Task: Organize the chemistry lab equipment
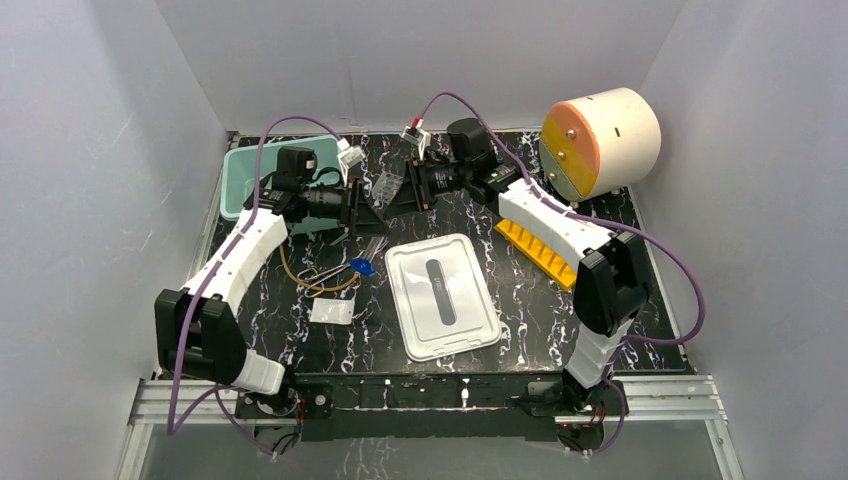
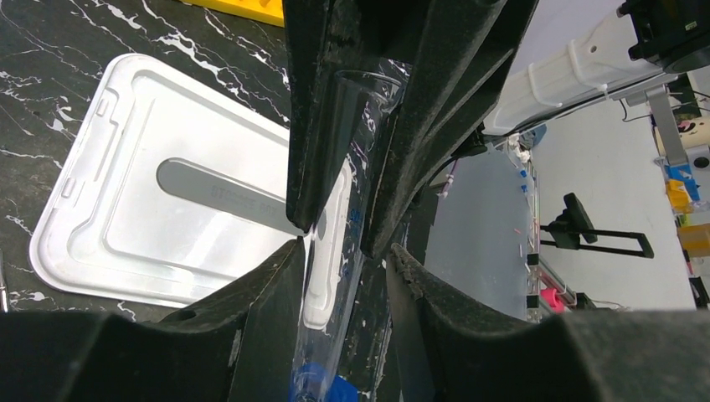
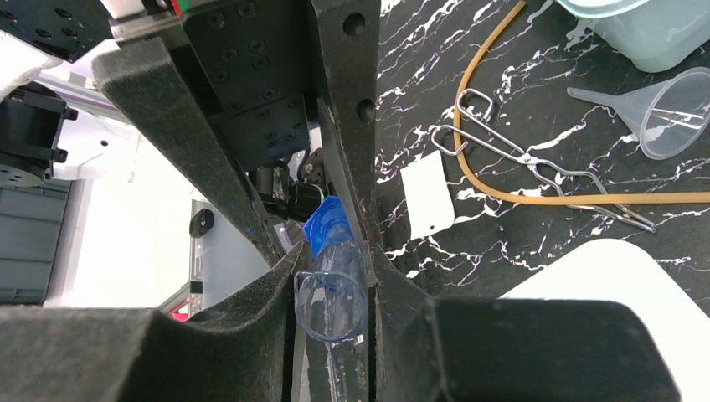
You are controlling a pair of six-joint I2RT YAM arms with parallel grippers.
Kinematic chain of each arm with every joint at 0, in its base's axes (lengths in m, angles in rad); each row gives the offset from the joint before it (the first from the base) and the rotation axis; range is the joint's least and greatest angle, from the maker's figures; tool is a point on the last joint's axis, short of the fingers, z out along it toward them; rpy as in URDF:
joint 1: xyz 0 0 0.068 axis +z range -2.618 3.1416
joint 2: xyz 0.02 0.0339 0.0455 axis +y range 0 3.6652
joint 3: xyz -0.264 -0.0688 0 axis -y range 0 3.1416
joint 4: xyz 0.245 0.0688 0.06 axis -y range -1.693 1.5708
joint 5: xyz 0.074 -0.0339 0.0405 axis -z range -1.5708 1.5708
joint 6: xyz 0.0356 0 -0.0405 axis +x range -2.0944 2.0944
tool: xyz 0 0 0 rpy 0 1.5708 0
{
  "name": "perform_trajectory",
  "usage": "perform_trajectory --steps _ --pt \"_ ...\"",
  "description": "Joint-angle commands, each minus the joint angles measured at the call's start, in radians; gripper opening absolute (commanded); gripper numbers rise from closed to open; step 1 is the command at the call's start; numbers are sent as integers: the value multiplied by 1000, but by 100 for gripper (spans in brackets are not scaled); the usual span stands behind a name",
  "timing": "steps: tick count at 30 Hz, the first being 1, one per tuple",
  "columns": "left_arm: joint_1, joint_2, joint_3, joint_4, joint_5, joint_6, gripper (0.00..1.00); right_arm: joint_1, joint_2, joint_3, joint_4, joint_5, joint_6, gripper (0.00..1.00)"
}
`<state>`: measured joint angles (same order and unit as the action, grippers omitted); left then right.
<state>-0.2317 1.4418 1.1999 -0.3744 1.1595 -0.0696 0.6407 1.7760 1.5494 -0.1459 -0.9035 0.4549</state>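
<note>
Top view high, looking down, 2 wrist views close-up, marbled tabletop (image 1: 540,300) shared

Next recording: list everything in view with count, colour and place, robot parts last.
bin: one, teal, back left
drum: one, cream with orange face, back right
tube rack: one, yellow, right of lid
lid: one, white, centre
packet: one, white, left of lid
rubber tubing: one, tan, beside packet
tongs: one, metal, crossing tubing
funnel: one, clear, near bin
held tube: one, clear with blue cap, between both hands
right hand: one, black, closed on held tube
left hand: one, black, around held tube, grip unclear
</note>
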Motion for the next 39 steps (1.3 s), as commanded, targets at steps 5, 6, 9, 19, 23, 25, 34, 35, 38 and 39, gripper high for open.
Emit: perform_trajectory --steps 5,6,9,19,23,25,34,35,38,39 --pt "-11 1 27 -24 15 44 26 -9 6 69 84 -24 38 27" --pt "-12 -1 29 -33 8 55 22 -11 8 71 80 -17 40 27" --pt "-12 -4 28 -44 -10 65 4 -17 4 75 69 2 44 36" --pt "-11 -35 1 66 -365 -92 0 -148 -85 25 113 141 171 75" --pt "-6 -68 -25 180 -652 -281 0 -214 -138 13 54 271 172 75" --pt "0 -88 -16 202 -862 -401 0 -245 -160 3 37 304 180 75" --pt "101 -32 173 -7 -1451 -941 0 -261 -222 -40 -24 366 130 75" --pt "101 -23 195 -23 -1493 -986 0 -261 -228 -49 -24 366 128 75" --pt "103 -1 225 -63 -1638 -1088 0 -260 -245 -77 -23 374 110 75" --pt "104 7 224 -67 -1688 -1116 0 -261 -246 -82 -25 381 102 75"
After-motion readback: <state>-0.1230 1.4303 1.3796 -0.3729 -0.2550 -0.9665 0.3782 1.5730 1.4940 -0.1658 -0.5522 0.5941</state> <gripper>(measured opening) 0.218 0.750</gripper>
